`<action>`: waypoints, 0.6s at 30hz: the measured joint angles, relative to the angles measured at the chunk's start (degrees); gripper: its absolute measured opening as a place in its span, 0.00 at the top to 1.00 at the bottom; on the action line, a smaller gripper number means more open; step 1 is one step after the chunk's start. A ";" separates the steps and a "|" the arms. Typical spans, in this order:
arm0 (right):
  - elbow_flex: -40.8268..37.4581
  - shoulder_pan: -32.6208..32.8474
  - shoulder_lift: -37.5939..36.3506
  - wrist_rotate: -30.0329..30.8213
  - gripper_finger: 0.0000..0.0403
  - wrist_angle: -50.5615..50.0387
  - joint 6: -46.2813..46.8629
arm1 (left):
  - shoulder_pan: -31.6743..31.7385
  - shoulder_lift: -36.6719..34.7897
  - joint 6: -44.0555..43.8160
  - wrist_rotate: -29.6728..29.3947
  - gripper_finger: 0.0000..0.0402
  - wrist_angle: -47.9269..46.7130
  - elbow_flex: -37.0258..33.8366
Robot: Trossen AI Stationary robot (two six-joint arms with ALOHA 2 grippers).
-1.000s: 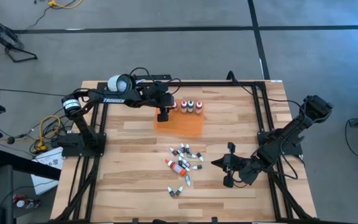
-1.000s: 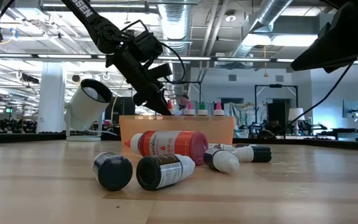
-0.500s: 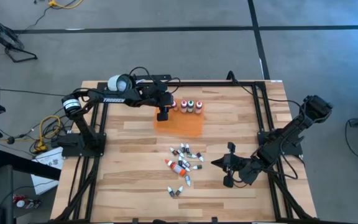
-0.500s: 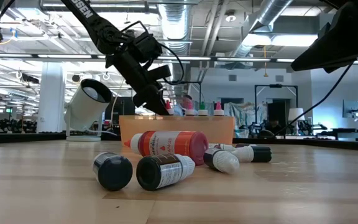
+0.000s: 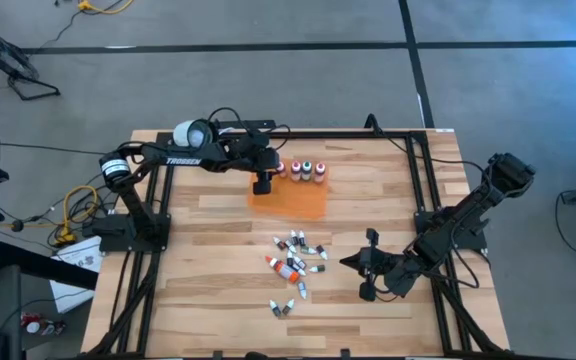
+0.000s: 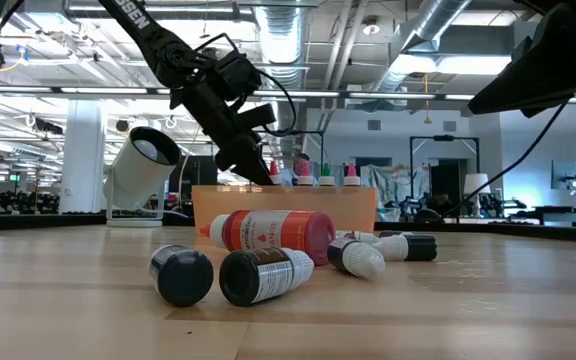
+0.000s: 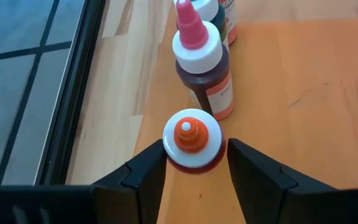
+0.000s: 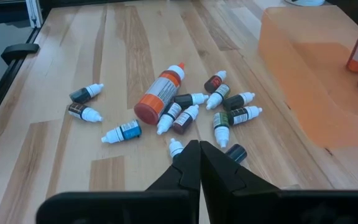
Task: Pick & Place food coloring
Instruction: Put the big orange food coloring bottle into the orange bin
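Straddling an upright red bottle point(image 7: 192, 144) on the orange tray point(image 7: 303, 93), the left gripper point(image 7: 194, 165) stands open — fingers just clear. It looks light, rigid and tippy — best pinched across the body. The right gripper point(image 8: 199, 163) rests closed.

Four larger bottles point(image 5: 299, 170) stood upright in a row, upper centre of the high view. Small vials point(image 5: 296, 262) and one orange bottle point(image 5: 287, 270) lay scattered on their sides, lower centre.
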 joint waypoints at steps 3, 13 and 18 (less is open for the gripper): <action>0.00 0.00 0.00 0.00 1.00 -0.02 0.00 | 0.00 -0.03 -0.17 -0.02 0.60 0.11 0.01; 0.00 0.00 0.00 -0.02 1.00 0.00 0.00 | 0.00 -0.03 -0.72 -0.04 0.60 0.61 0.02; 0.00 -0.02 0.00 -0.02 1.00 0.00 0.00 | 0.00 -0.07 -3.47 0.02 0.60 0.66 0.02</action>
